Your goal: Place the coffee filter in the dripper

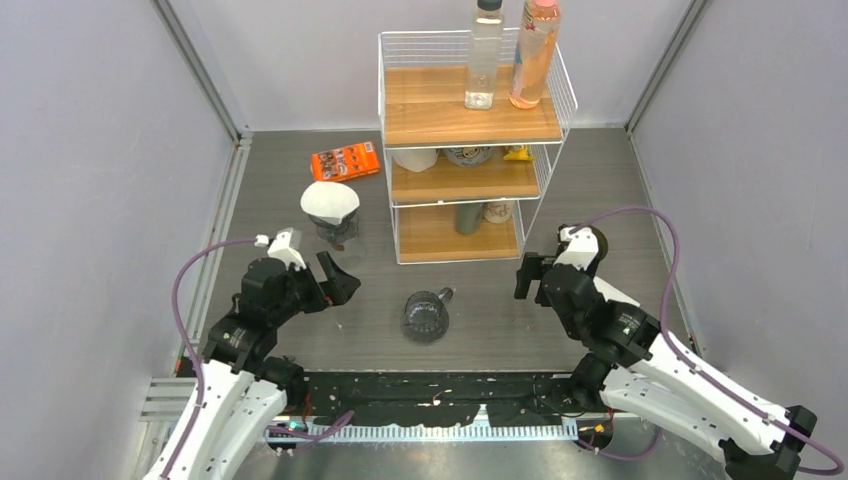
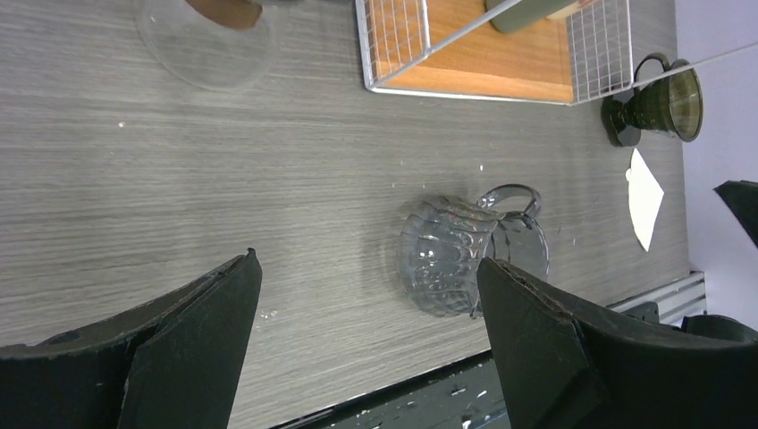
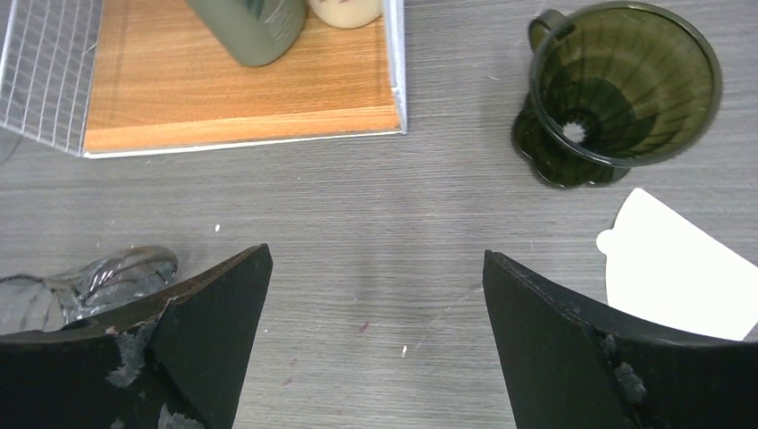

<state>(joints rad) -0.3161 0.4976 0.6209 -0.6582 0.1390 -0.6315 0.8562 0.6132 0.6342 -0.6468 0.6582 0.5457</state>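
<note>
The dark green dripper [image 3: 617, 85] stands upright on the table, right of the shelf's front corner. The white paper coffee filter [image 3: 670, 268] lies flat on the table just in front of it. Both also show in the left wrist view, the dripper [image 2: 661, 98] and the filter [image 2: 645, 198]. In the top view the right arm hides them. My right gripper [image 3: 375, 253] is open and empty, above bare table to the left of both. My left gripper [image 2: 366, 259] is open and empty, far to the left [image 1: 335, 275].
A clear glass cup [image 1: 425, 317] stands upright between the arms. A wire shelf [image 1: 470, 120] with wooden boards holds bottles and cans. A white cone on a clear stand [image 1: 330, 205] and an orange packet [image 1: 345, 160] sit left of the shelf.
</note>
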